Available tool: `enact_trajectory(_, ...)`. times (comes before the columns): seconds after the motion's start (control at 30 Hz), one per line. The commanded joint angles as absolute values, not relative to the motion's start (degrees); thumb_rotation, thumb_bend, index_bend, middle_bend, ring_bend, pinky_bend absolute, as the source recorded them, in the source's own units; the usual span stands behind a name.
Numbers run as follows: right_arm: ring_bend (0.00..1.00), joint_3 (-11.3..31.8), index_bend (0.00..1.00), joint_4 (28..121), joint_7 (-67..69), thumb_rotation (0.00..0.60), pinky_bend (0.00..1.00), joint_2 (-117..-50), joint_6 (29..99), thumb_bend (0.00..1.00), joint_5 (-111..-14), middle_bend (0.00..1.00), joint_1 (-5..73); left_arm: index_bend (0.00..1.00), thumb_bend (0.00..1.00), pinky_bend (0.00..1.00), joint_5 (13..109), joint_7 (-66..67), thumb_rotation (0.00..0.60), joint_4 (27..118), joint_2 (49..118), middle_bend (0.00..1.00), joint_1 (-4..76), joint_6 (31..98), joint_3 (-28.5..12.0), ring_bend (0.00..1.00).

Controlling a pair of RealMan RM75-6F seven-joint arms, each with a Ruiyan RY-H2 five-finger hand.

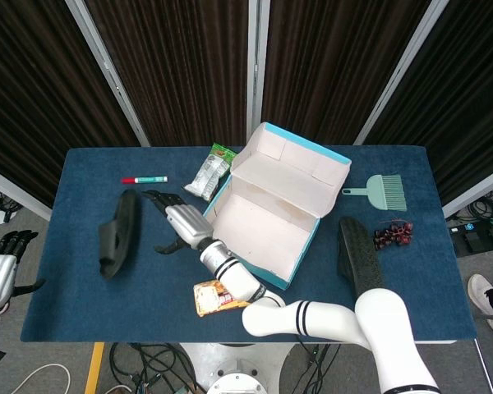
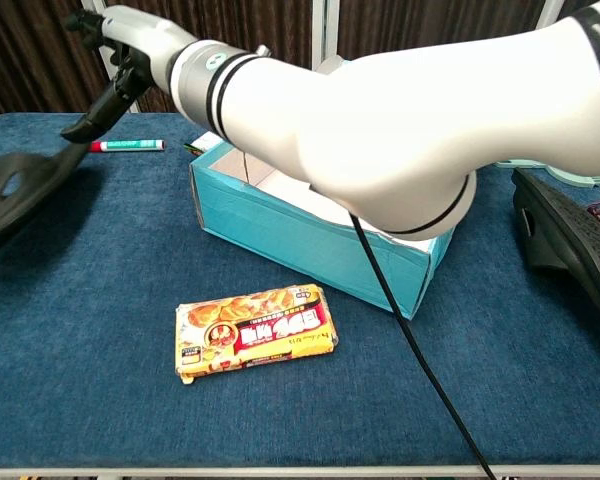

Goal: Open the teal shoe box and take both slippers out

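A: How far along is the task judged to be?

B: Nearly finished, it seems. The teal shoe box is seen open on the bench, its lid folded back, and its white inside is shown empty in the head view. One slipper is still falling just above the bench's left part, well apart from the box; the other slipper is laid on its side to the right of the box.

A: And the hands?

B: The right hand is seen between the left slipper and the box, fingers spread and nothing grasped; no contact with the slipper is visible. The left hand is kept off the bench's left edge, nothing held; its fingers are spread.

A: What is left, then?

B: Little, by this judgement: only the right arm's withdrawal, since both slippers are out.

A: What else is placed around?

B: A snack packet is found in front of the box, a red-and-green marker at the far left, a silver pouch and a green packet beside the lid, a green brush and a dark berry cluster at the right.

A: Is anything in the way?

B: The right forearm is stretched past the box's near corner and above the snack packet; either could be brushed on retreat.
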State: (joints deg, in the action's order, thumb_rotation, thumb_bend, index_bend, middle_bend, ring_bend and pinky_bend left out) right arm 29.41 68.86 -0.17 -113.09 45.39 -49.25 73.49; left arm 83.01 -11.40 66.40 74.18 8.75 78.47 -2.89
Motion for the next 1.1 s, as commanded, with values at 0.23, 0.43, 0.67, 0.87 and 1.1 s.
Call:
enact_trajectory(0.23,0.00,18.28,0.00,87.47,-15.17,0.600,0.00,-94.19,61.50,0.11,-62.39,0.03,59.82,0.15,0.11,0.36,83.71,-9.05,0.600,68.56,73.75,0.13,9.56,78.68,-3.13,0.10)
enact_trajectory(0.43,0.00,11.27,0.00,100.66,-18.89,0.600,0.00,-80.79,66.19,0.11,-65.51,0.03,50.55,0.15,0.11,0.36,83.87,-6.16,0.600,71.30,73.34,0.13,10.15,78.84,-3.45,0.10)
enact_trajectory(0.67,0.00,1.71,0.00,106.62,-19.38,0.600,0.00,-69.93,72.68,0.11,-75.16,0.03,40.37,0.15,0.11,0.36,83.65,-3.76,0.600,74.07,72.44,0.13,10.43,79.21,-3.87,0.10)
enact_trajectory(0.87,0.00,-4.45,0.00,108.62,-25.79,0.600,0.00,-63.96,77.34,0.15,-75.33,0.03,32.17,0.15,0.11,0.36,83.92,-1.94,0.600,76.90,71.92,0.13,10.66,79.48,-3.85,0.10)
enact_trajectory(1.1,0.00,-8.22,0.00,99.97,-27.92,0.600,0.00,-69.89,84.28,0.15,-77.96,0.02,22.52,0.15,0.11,0.36,84.63,-0.94,0.600,78.86,71.61,0.13,11.23,79.90,-4.04,0.10)
